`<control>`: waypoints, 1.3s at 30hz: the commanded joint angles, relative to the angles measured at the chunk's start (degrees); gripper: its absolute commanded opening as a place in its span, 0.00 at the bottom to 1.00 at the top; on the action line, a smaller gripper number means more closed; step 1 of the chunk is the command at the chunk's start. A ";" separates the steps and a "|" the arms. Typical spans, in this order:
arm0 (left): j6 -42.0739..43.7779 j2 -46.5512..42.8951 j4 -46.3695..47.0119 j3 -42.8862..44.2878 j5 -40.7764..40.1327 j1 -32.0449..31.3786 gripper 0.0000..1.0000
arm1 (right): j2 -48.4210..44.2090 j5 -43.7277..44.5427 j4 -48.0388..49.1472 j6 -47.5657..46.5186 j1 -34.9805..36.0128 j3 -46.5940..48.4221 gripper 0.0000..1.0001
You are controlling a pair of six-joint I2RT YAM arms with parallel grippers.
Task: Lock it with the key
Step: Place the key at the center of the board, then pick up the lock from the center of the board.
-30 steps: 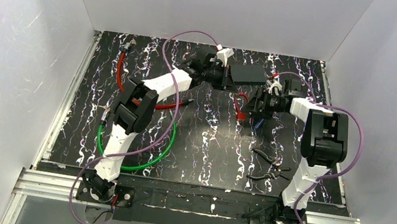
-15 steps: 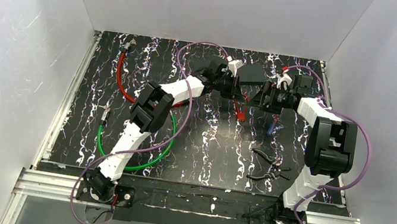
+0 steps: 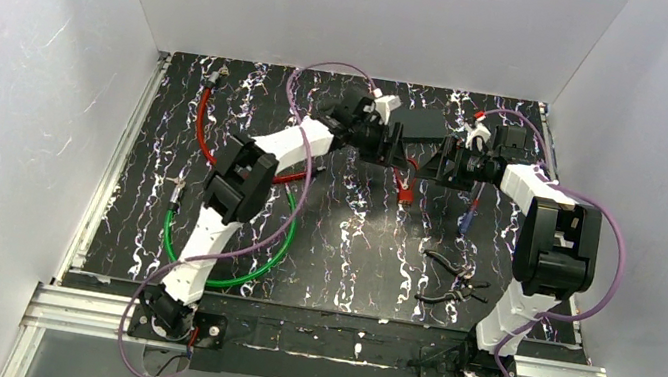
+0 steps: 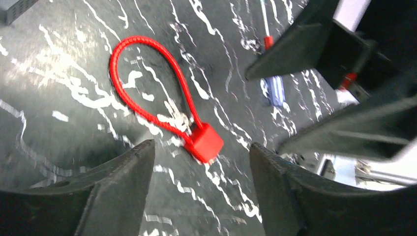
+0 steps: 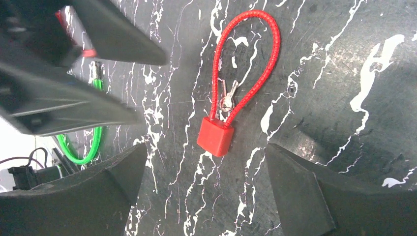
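A red padlock with a red cable loop (image 5: 215,136) lies flat on the black marbled table (image 5: 344,64). A small silver key (image 5: 226,101) rests inside the loop, just above the lock body. The lock (image 3: 404,188) sits mid-table between both arms. My left gripper (image 4: 200,145) hovers over the lock (image 4: 204,142), open, nothing between its fingers. My right gripper (image 5: 206,147) hangs open above the same lock from the other side, holding nothing. The key (image 4: 179,120) shows as a pale glint by the lock body. The two grippers face each other closely (image 3: 395,146) (image 3: 437,161).
A blue-handled tool (image 3: 469,218) lies right of the lock. One pair of black pliers (image 3: 450,278) lies nearer the right arm's base. A green cable (image 3: 171,246) and a red cable (image 3: 204,117) lie on the left. A black box (image 3: 419,121) sits at the back.
My left gripper has gone from shut to open and drawn slightly back to the left. The blue-handled tool now lies further right. The right gripper has held still since half a second ago.
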 commanded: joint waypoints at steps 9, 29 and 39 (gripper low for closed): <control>36.93 -27.41 -41.66 -4.45 15.15 21.53 0.84 | -5.90 -1.90 -0.44 -2.91 3.96 1.64 0.98; 23.04 -29.58 -30.34 -23.31 -34.83 42.07 0.56 | -7.32 5.03 0.67 -6.60 10.30 0.39 0.98; 58.82 -32.67 -34.83 -25.49 -13.09 41.37 0.70 | -5.06 3.34 0.13 -6.67 10.30 1.03 0.98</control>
